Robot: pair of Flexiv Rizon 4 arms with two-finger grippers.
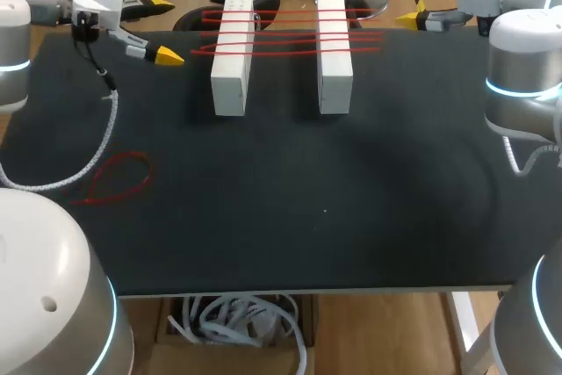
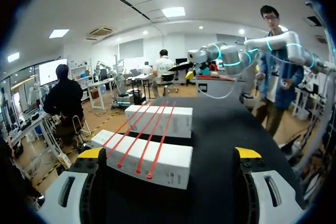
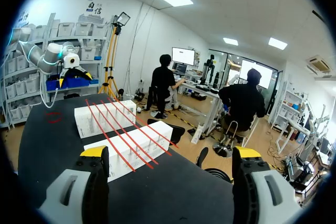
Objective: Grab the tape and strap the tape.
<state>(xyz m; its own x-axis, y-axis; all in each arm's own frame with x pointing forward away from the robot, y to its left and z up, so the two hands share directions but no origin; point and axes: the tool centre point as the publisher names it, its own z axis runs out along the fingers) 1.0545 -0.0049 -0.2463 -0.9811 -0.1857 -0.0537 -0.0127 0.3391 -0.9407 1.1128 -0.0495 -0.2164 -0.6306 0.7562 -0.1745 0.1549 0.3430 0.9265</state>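
Two white blocks (image 1: pixel 232 59) (image 1: pixel 334 54) lie side by side at the back of the black table (image 1: pixel 290 208). Several red tape strands (image 1: pixel 290 31) stretch across both. A loose red tape loop (image 1: pixel 118 177) lies flat at the left. My left gripper (image 1: pixel 167 31) hovers open at the back left, pointing at the blocks. In its wrist view the left gripper (image 2: pixel 169 156) holds nothing and the nearer block (image 2: pixel 144 157) lies ahead, with the strands (image 2: pixel 142 140) over it. My right gripper (image 1: pixel 413 18) hovers at the back right. The right wrist view shows it (image 3: pixel 170 153) open, with the blocks (image 3: pixel 131 148) ahead.
The left arm's white corrugated cable (image 1: pixel 104 142) hangs down onto the table beside the red loop. The arms' grey bodies stand at both side edges. Bare black surface (image 1: pixel 334 217) spreads in front of the blocks to the near edge.
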